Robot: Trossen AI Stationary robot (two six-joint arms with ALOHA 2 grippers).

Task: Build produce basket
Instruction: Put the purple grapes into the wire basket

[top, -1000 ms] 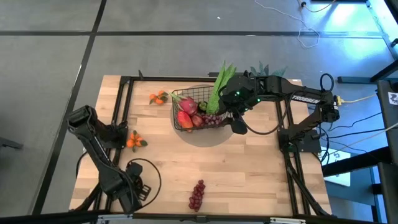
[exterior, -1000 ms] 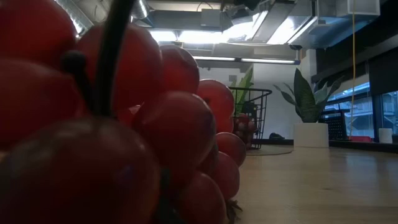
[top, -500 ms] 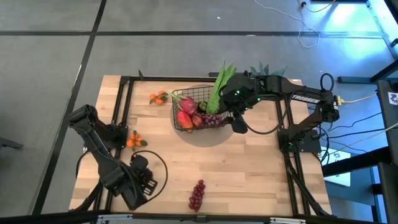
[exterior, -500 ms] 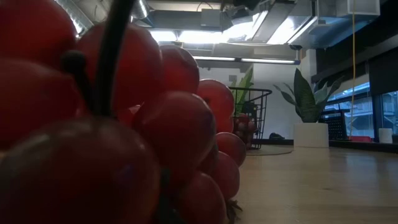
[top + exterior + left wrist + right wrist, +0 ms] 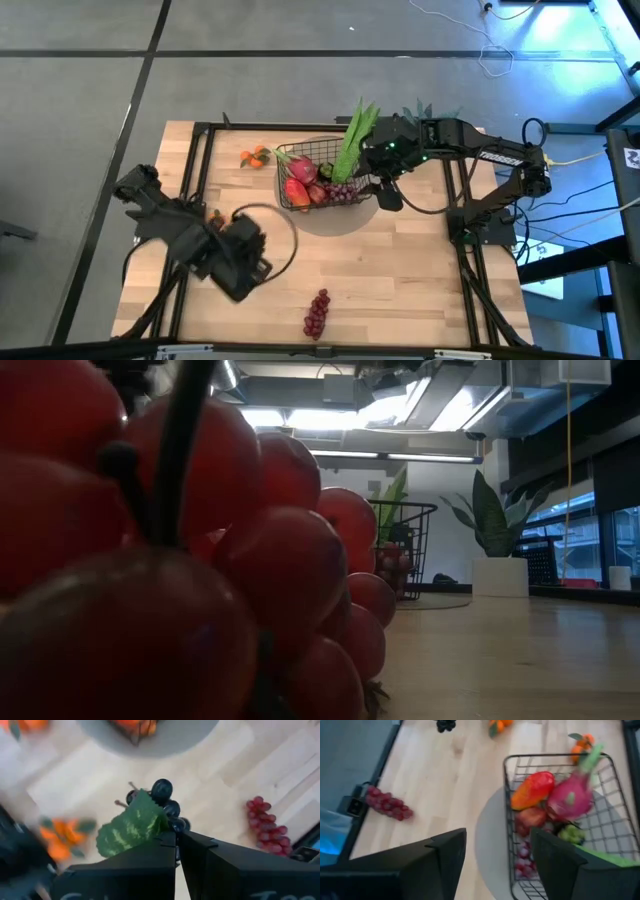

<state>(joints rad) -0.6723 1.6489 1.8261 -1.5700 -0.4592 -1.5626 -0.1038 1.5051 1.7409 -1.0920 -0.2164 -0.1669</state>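
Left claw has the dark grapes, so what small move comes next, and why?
Probably carry them toward the basket. The left claw is shut on the dark grape bunch above bare table, and the basket, already holding produce, lies farther off. The right claw is open beside the basket.

The high view looks straight down on the whole table [image 5: 400,290]. The low view sits at tabletop level, pressed against the red grape bunch [image 5: 180,560], facing the distant basket [image 5: 403,545]. The left wrist view looks down on dark grapes [image 5: 167,810]; the right wrist view looks down into the basket. All share the red grapes.
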